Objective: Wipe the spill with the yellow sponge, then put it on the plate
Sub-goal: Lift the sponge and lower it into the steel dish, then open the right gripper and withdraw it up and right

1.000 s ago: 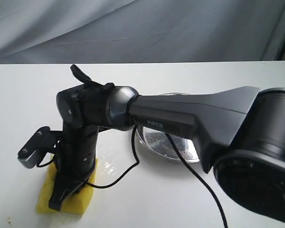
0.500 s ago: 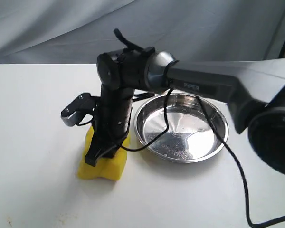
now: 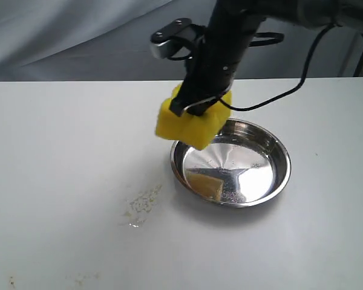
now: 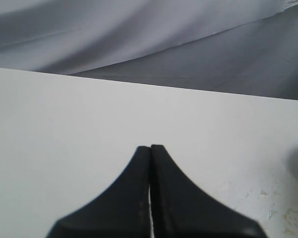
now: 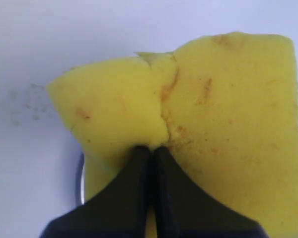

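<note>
so the right gripper (image 5: 151,148) is pinching the yellow sponge (image 3: 187,125) (orange-stained) in the air above the rim of the plate (image 3: 282,158), nearer the tabletop (image 3: 60,151) far edge. left gripper (image 4: 150,148) is clenched on nothing.

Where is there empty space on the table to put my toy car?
The wide bare patch left of the spill smear in the exterior view, and the strip right of the plate. It's crowded above the plate's left rim, where the right gripper holds the yellow sponge.

Yellow sponge (image 5: 223,109) in tight pincer (image 5: 151,148)
</note>
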